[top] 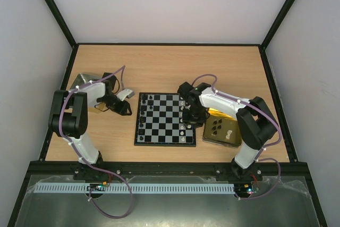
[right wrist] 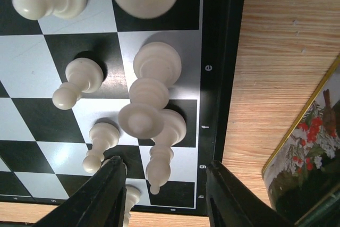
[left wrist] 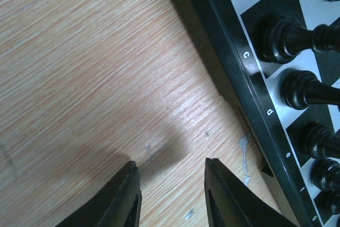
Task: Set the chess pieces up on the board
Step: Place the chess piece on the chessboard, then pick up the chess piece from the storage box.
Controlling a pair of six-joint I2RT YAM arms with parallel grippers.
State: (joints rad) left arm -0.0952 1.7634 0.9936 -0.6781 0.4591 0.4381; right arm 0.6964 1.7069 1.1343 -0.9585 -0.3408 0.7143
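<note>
Noted the right claw [right wrist: 164,163] as released, with fingers [right wrist: 109,195] apart and touching nothing. Directly between them found one tall white piece [right wrist: 159,150], upright on its square and probably meant to stand there in the back row. Just ahead of the claw counted more white pieces [right wrist: 79,81], upright on the last two rows beside the lettered edge of the board [right wrist: 226,51]. To the claw's right, past a strip of bare table [right wrist: 287,35], made out the gold tin [right wrist: 305,147], probably put so near for short trips. Saw a few black pieces [top: 217,126] lying on it, so judged them not yet placed. Noted the left claw [left wrist: 170,163] also as open and empty, low over bare wood. To its right saw other black pieces standing along the opposite edge of the board.
</note>
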